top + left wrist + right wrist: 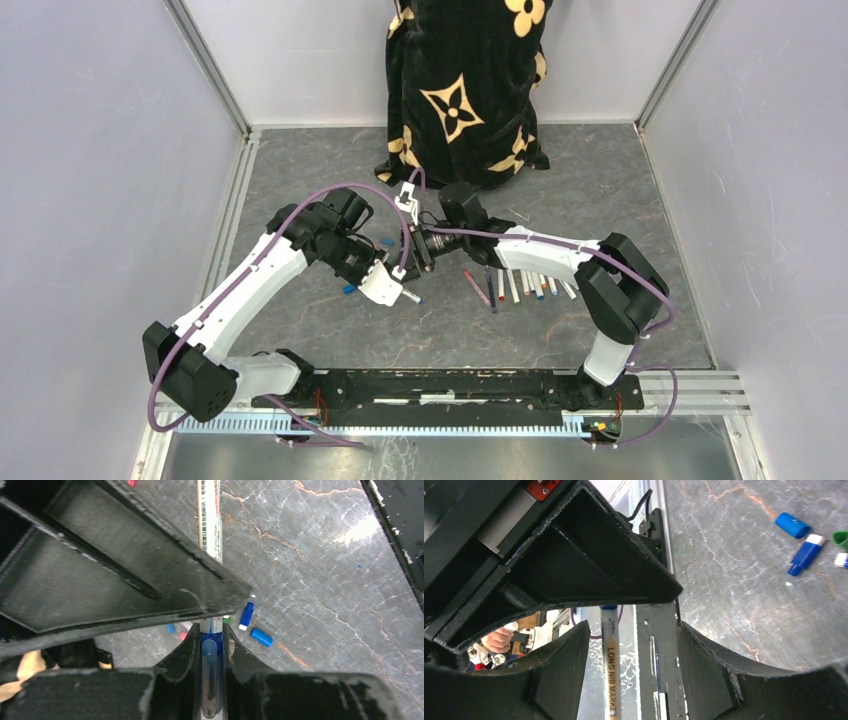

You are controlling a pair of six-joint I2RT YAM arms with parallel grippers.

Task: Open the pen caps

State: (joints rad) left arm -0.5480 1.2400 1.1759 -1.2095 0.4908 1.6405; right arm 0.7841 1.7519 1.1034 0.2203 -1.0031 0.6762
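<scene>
Jaws of our left gripper [215, 622] were clenched on a white marker pen [210, 525] with a blue end. Our right gripper [624, 612] stood released, that barrel between its spread jaws. Beyond, we saw a loose blue cap [261, 636] on the grey table [325, 580] and other pens [520, 285] lying in a row.

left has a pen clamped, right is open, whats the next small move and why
Probably close the right gripper on the white barrel of the pen and pull along it: the left gripper clamps the blue end, the right jaws stand apart near it. Whether that blue end is a cap is unclear.
</scene>
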